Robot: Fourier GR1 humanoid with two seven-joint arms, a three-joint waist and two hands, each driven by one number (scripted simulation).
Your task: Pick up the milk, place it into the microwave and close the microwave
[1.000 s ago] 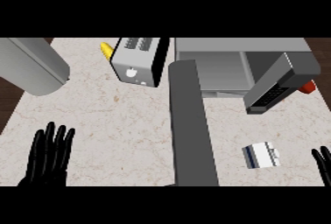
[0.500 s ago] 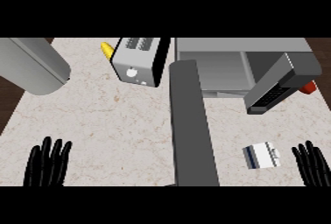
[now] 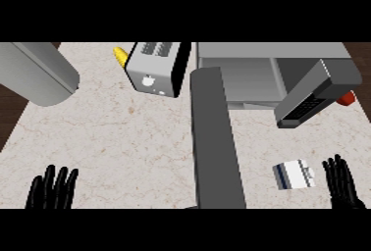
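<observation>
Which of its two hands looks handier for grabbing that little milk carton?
The right hand: it sits open just beside the milk carton. The left hand is far across the counter, beyond the open microwave door.

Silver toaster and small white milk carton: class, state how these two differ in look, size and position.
The silver toaster is far bigger than the small white milk carton. The toaster is metallic grey with top slots; the carton is white with a dark blue side. The toaster sits at the back; the carton lies near the right robot hand. Both rest on the marble counter.
</observation>
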